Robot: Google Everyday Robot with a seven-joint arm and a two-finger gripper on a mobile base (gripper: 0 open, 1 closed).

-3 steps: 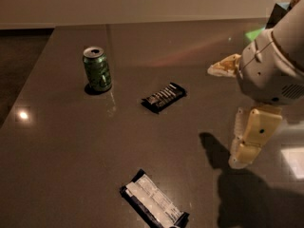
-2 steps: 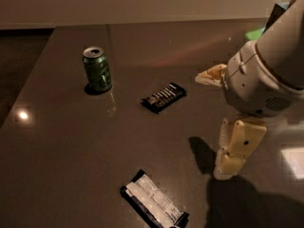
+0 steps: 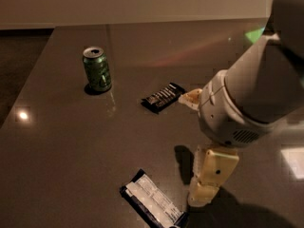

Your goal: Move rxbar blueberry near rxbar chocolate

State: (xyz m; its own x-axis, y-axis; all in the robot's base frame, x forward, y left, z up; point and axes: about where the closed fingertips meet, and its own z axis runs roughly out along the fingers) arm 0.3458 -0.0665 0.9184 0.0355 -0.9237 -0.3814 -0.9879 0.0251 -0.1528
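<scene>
The rxbar blueberry (image 3: 153,204), a dark bar with a large white label panel, lies flat near the table's front edge. The rxbar chocolate (image 3: 163,97), a black bar with thin white lettering, lies flat near the table's middle, well behind the blueberry bar. My gripper (image 3: 205,191) hangs from the arm at the right, low over the table, just right of the blueberry bar and apart from it. It holds nothing that I can see.
A green soda can (image 3: 97,69) stands upright at the back left, left of the chocolate bar. The dark glossy table (image 3: 61,146) reaches to its left edge, with darker floor beyond. My arm's bulky body (image 3: 251,99) fills the right side.
My arm and gripper have moved left and down toward the front of the table, ending close beside the blueberry bar. The two bars and the can have not moved.
</scene>
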